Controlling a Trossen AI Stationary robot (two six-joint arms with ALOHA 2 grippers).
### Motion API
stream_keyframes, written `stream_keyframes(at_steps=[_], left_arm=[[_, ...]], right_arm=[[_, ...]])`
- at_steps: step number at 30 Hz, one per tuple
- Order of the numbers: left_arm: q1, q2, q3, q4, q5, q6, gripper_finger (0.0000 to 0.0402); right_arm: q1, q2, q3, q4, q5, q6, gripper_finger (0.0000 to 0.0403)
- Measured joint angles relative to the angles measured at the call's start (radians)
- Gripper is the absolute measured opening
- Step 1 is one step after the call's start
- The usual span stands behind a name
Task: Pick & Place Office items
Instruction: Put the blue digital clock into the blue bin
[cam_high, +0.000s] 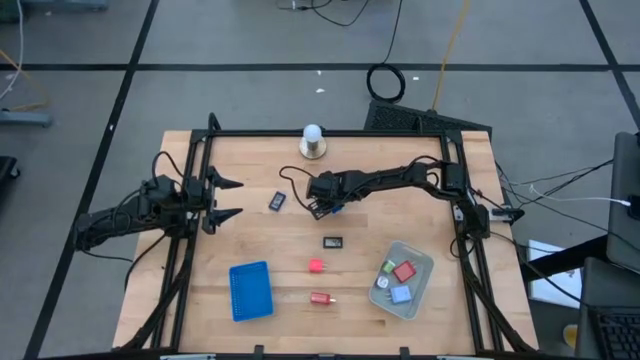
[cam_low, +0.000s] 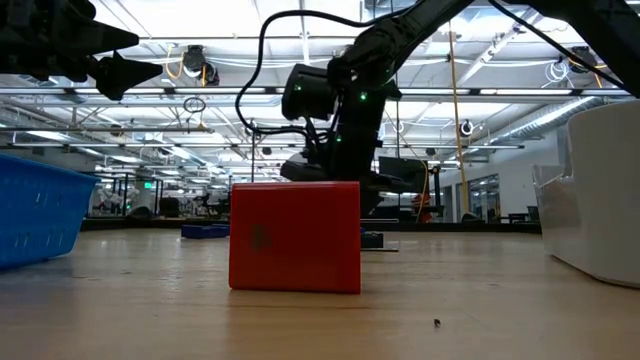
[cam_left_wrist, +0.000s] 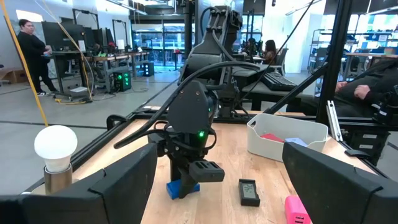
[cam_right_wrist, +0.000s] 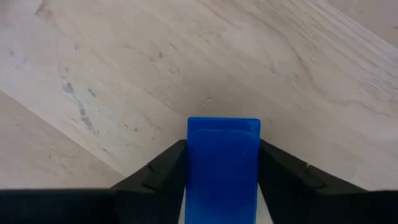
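1. The right pincer (cam_right_wrist: 222, 180) is closing narrow on a blue block (cam_right_wrist: 222, 165), its fingers pressing both long sides; the block is sitting on the tabletop (cam_high: 260, 180) just in front of the white ball lamp (cam_high: 313, 141), toward the clear grey bin (cam_high: 424, 292).
2. The grip is looking shallow, near the block's end, so I judge the block could be pivoting or slipping out on the lift.
3. The left pincer (cam_high: 226, 199) is waiting wide apart and empty, well away from the lamp at the tabletop's left edge.
4. Carrying low toward the bin risks knocking the black labelled piece (cam_high: 333, 241) lying between.
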Motion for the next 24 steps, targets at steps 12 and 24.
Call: stream_keyframes(at_steps=[12,24], left_arm=[[0.0,0.0,0.0,0.0,0.0,0.0,0.0351],[0.0,0.0,0.0,0.0,0.0,0.0,0.0351]], right_arm=[[0.028,0.0,0.0,0.016,0.012,-0.039,0.0148],[0.072,-0.079,-0.003,0.069,0.071,-0.155,0.0148]])
